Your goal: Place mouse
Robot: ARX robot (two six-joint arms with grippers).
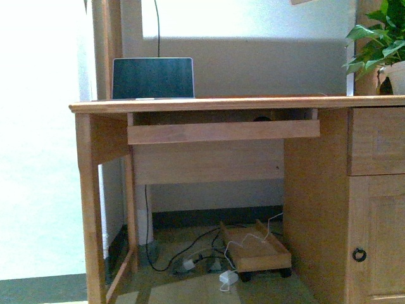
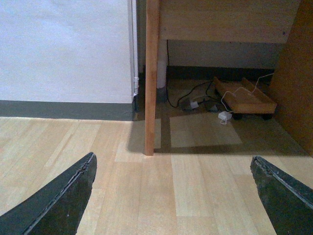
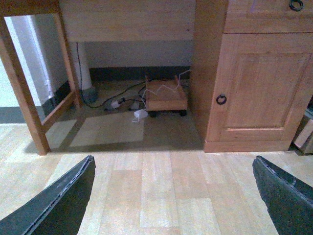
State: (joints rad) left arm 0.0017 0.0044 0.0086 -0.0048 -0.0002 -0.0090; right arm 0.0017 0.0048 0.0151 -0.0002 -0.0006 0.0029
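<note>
No mouse shows clearly in any view. A small dark rounded shape (image 1: 261, 118) peeks over the front of the desk's pull-out tray (image 1: 223, 131); I cannot tell what it is. Neither gripper shows in the front view. My left gripper (image 2: 171, 205) is open and empty, its dark fingers (image 2: 58, 200) spread wide low over the wooden floor, facing the desk's left leg (image 2: 151, 78). My right gripper (image 3: 171, 205) is open and empty too, its fingers (image 3: 283, 196) wide apart over the floor in front of the desk's knee space.
The wooden desk (image 1: 240, 103) carries an open laptop (image 1: 153, 78) at its left and a potted plant (image 1: 380, 44) at its right. A cabinet door (image 3: 259, 83) closes the right side. Under the desk lie a wheeled wooden platform (image 1: 256, 248), cables and a white adapter (image 1: 228, 277).
</note>
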